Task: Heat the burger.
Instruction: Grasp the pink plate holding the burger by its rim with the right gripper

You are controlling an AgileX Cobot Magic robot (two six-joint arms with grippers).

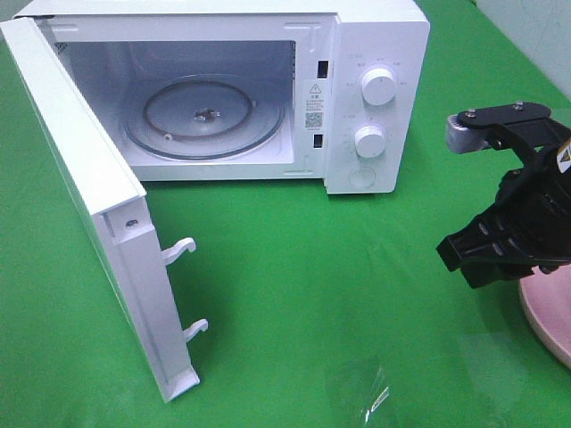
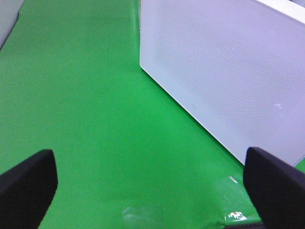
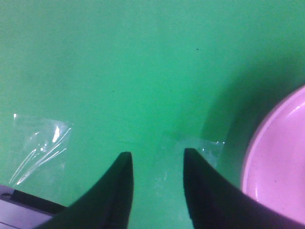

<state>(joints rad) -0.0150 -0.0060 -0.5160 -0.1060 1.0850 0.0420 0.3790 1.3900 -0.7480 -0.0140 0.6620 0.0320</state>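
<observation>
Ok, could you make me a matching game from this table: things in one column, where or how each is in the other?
Things: 1 white microwave door; 2 round glass turntable; 3 pink round plate; 4 black right pincer.
States: A inside the oven; B swung wide open; C hovering empty over the green cloth; D cut off at the high view's right edge.
Pairs: 1-B, 2-A, 3-D, 4-C.

A bright green cloth (image 1: 312,267) spreads under even light, a pale wall (image 1: 544,36) at its far edge.
</observation>
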